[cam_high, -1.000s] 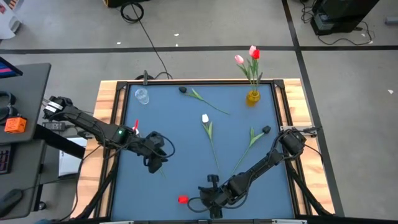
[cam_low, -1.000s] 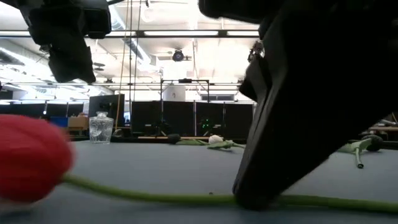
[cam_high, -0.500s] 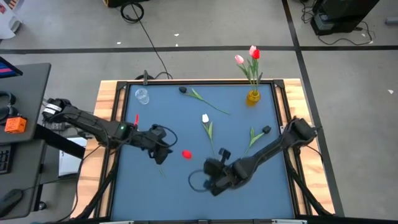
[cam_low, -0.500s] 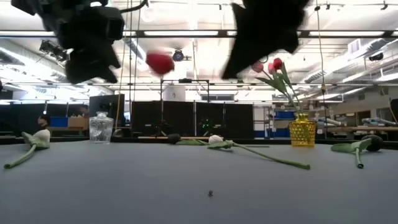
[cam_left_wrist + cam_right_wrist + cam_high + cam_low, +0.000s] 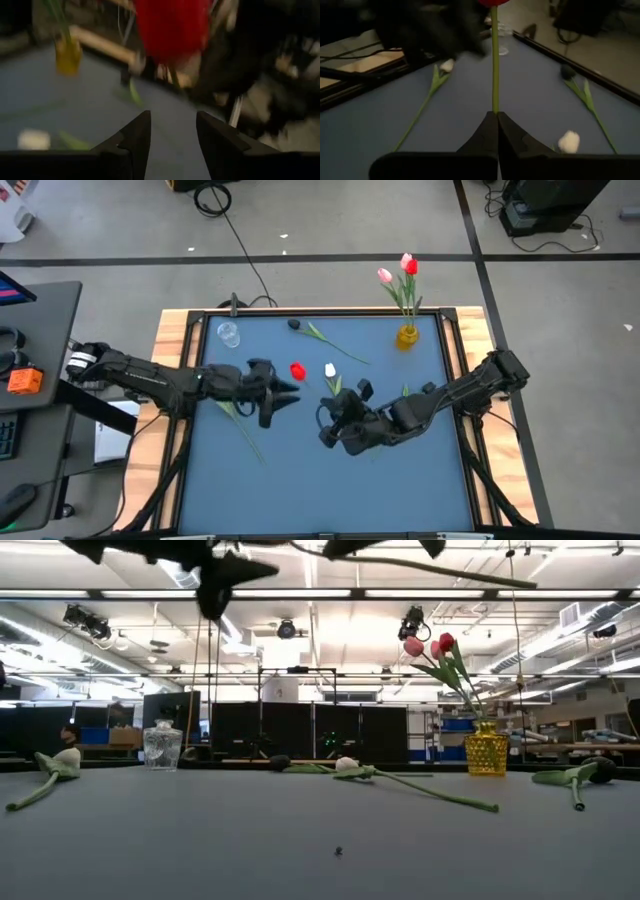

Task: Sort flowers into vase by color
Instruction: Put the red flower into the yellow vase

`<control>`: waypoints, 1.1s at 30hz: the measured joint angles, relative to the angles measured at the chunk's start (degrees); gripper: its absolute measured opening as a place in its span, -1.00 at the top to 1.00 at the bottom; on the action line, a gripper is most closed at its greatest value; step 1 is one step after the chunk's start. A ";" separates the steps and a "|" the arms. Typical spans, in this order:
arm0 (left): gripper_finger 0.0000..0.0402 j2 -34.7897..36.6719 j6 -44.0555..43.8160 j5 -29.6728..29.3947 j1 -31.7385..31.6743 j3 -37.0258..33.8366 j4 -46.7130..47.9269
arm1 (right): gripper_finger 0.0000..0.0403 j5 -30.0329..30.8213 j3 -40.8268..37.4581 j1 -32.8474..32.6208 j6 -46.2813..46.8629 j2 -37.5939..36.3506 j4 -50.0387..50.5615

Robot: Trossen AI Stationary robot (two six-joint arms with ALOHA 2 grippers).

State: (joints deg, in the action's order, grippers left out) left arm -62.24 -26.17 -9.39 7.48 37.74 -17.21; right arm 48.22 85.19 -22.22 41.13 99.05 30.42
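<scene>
On the table (image 5: pixel 440 480), the clear glass (image 5: pixel 228 334) stands at upper left, the vase (image 5: pixel 406 336) at upper right with 3 flowers (image 5: pixel 400 275) in it. Between them near the top edge lies 1 tulip (image 5: pixel 318 335). At centre, the left gripper (image 5: pixel 290 388) and the right gripper (image 5: pixel 327 408) face each other, a raised tulip (image 5: pixel 297 370) between them. Another tulip (image 5: pixel 410 400) lies right of centre.

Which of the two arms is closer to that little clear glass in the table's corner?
The left. Its pincer hovers mid-table, a short way from the clear glass in the far left corner. The right pincer, shut on the red tulip, sits farther toward the centre.
</scene>
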 joint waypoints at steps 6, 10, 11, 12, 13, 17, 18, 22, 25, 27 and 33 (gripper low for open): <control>0.19 0.04 0.32 4.00 -5.12 0.00 -9.88 | 1.00 -1.81 0.00 1.60 -7.23 -0.27 -5.20; 0.21 0.04 0.04 6.51 -6.70 0.00 -10.25 | 1.00 -2.90 0.00 2.58 -9.92 -0.27 -7.55; 0.24 0.04 0.04 6.64 -6.72 0.00 -10.25 | 1.00 -3.33 0.00 2.84 -10.62 -0.27 -7.91; 0.28 0.04 0.04 6.67 -6.74 0.00 -10.27 | 1.00 -3.59 0.01 3.01 -11.04 -0.27 -8.32; 0.33 0.04 0.04 6.69 -6.74 0.00 -10.28 | 1.00 -3.84 0.02 3.21 -11.18 -0.27 -8.55; 0.67 0.04 0.37 6.73 -6.77 0.00 -10.28 | 0.94 -4.65 0.02 3.66 -9.76 -0.27 -8.67; 0.78 0.04 0.94 6.81 -6.77 0.00 -10.27 | 0.91 -4.93 0.02 3.76 -9.06 -0.27 -8.68; 0.94 0.04 2.29 9.30 -6.79 0.00 -10.21 | 0.73 -11.88 0.02 5.21 -3.49 -0.27 -7.57; 0.95 0.04 2.42 12.68 -6.77 0.00 -9.74 | 0.56 -19.19 0.03 7.09 -2.26 -0.27 -7.41; 0.96 0.03 2.52 14.14 -6.72 0.00 -8.92 | 0.44 -22.82 0.03 8.17 -3.46 -0.27 -8.38; 0.97 0.00 4.34 18.33 -6.68 0.00 -7.31 | 0.20 -32.16 0.04 11.01 -4.27 -0.27 -12.17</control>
State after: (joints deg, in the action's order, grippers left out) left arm -62.24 -21.83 8.94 0.80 37.74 -24.51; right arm 16.06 85.23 -11.21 36.86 98.78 18.26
